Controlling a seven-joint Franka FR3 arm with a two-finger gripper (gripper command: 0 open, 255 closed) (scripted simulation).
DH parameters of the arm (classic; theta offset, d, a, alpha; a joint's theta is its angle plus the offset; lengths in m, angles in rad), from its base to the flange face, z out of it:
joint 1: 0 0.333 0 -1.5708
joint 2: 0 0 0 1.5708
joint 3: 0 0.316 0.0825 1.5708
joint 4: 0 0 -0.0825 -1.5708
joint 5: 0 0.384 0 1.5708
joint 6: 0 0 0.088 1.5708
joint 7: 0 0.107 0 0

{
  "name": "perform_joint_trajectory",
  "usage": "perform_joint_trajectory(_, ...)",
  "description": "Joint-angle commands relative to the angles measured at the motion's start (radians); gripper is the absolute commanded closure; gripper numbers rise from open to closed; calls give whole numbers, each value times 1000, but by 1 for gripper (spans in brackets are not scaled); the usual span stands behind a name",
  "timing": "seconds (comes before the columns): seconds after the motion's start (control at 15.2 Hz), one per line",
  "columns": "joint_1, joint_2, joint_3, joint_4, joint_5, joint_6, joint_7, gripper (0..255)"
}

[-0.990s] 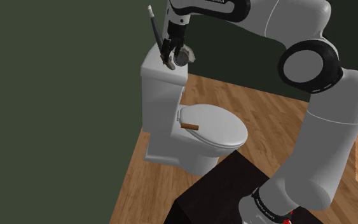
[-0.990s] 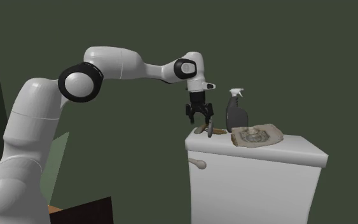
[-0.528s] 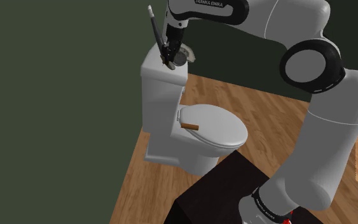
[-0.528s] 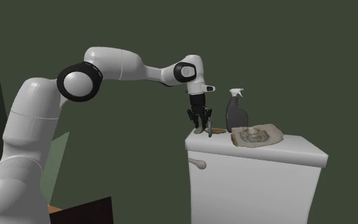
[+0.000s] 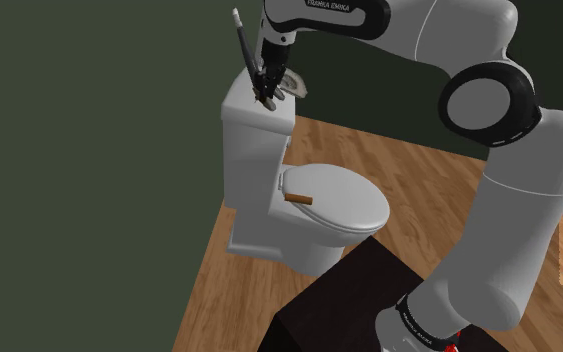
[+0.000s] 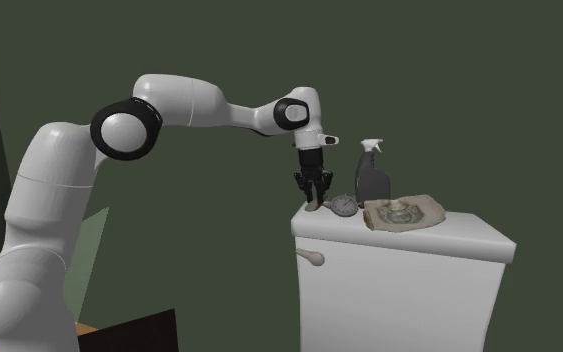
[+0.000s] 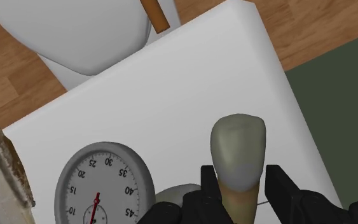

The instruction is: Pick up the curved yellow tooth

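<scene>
The tooth, grey at the crown and yellowish toward the root, has its root end between the two black fingers of the hand, which are not yet being pressed against it from both sides. A second ago these fingers were being held spread above the toilet tank lid; since then the hand has been lowered and narrowed, so the grip is now being readied where there was only a hover. The tooth is lying near the corner of the lid, just beside a round stopwatch. A spray bottle and a crumpled cloth are standing farther along the same lid. In the second exterior view the fingertips are being kept low, close to the lid, and the tooth is not yet being raised off it. The grasp is being judged as not yet made, with the lift yet to be done. A straight upward pull is being called for once the fingers have closed on the tooth, with care that the stopwatch is not dragged along.
</scene>
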Motion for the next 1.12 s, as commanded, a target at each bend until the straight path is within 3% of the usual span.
perform_joint_trajectory(0.0, -1, -1, -1, -9, 1, -7, -2, 255)
perform_joint_trajectory(0.92, 0, 81, -2, 310, 4, -242, -21, 255)
perform_joint_trajectory(1.06, 0, 83, -2, 314, 4, -245, -21, 255)
